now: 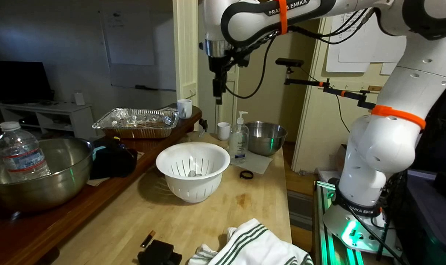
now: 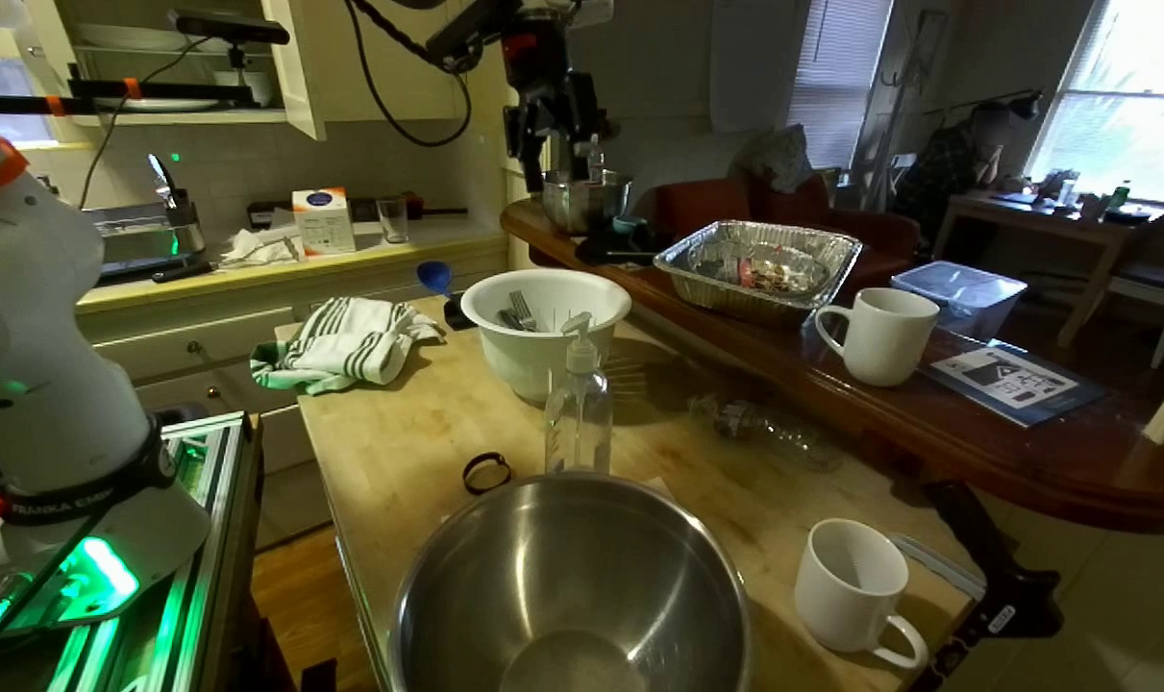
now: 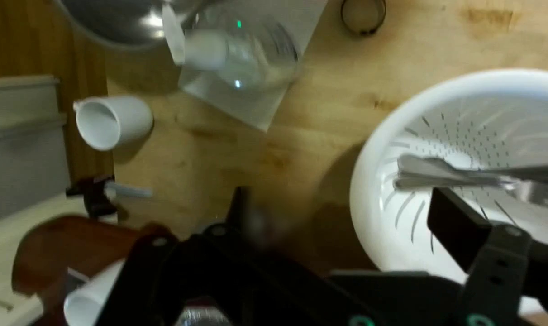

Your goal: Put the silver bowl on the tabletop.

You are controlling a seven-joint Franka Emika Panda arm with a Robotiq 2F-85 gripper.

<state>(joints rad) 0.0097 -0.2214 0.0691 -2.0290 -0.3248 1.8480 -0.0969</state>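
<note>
A wide silver bowl (image 1: 70, 184) sits on the dark brown raised counter with a water bottle (image 1: 24, 154) standing in it. It also shows in an exterior view (image 2: 586, 207), partly behind my gripper. Another shiny silver bowl (image 1: 270, 141) rests on the light-brown wooden tabletop (image 1: 223, 209), at one end. It appears large in an exterior view (image 2: 572, 586) and partly in the wrist view (image 3: 124, 22). My gripper (image 1: 218, 96) is high above the tabletop, near the white slotted bowl. In the wrist view its fingers (image 3: 346, 213) are spread apart with nothing between them.
The white slotted bowl (image 1: 193, 184) holds cutlery. A soap pump bottle (image 2: 579, 413), white mug (image 2: 851, 586), black ring (image 1: 246, 174) and striped towel (image 1: 252, 246) lie or stand on the tabletop. A foil tray (image 1: 138, 123) and mug (image 2: 879, 336) are on the raised counter (image 1: 79, 213).
</note>
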